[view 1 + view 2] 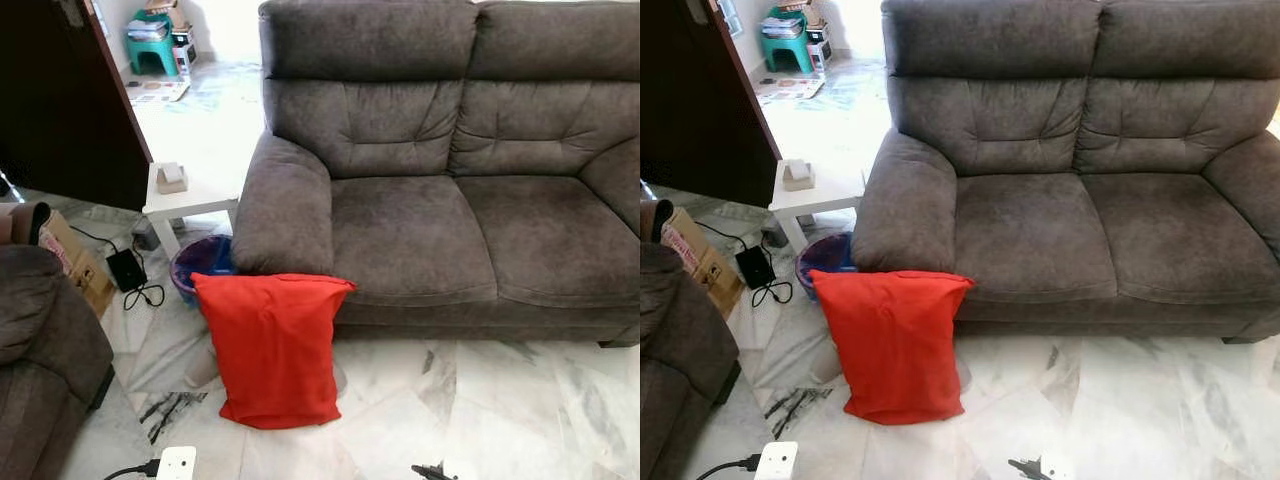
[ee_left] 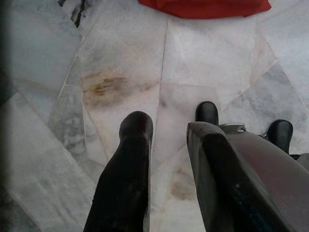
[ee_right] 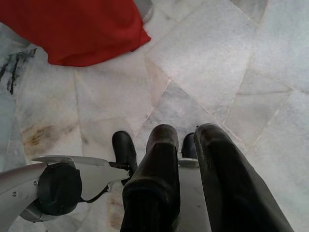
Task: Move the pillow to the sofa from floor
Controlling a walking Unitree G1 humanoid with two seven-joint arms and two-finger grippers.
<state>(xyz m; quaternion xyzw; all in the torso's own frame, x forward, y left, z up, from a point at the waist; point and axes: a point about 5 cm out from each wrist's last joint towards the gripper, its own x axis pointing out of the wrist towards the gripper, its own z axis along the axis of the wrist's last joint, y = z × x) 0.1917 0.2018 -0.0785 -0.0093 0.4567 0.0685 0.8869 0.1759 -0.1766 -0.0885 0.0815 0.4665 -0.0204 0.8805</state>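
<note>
The red pillow [image 1: 270, 348] stands upright on the marble floor [image 1: 500, 400], leaning back against the front of the sofa [image 1: 450, 220] at its left arm end; its top edge reaches just past the seat cushion's front edge, its bottom rests on the tiles. The sofa is grey, two seats, both cushions bare. Behind the pillow's left side sits a dark blue bin [image 1: 200, 262], tucked between the sofa arm and a small white surface [image 1: 190, 200]; a small box [image 1: 171, 178] sits near that surface's left edge. On the floor further left, a black adapter [image 1: 126, 269] with its cable, a cardboard box [image 1: 75, 262], and the corner of a second grey seat [image 1: 45, 350]; a white part of the robot's arm shows at the near picture edge. Left claw [image 2: 166, 128] hangs low over bare tiles, fingers parted a little, gripping nothing; the pillow's bottom edge lies well ahead of it. Right claw [image 3: 186, 133] hangs likewise over the floor, fingers close together with a slim gap, holding nothing; the pillow's corner is near but apart.
</note>
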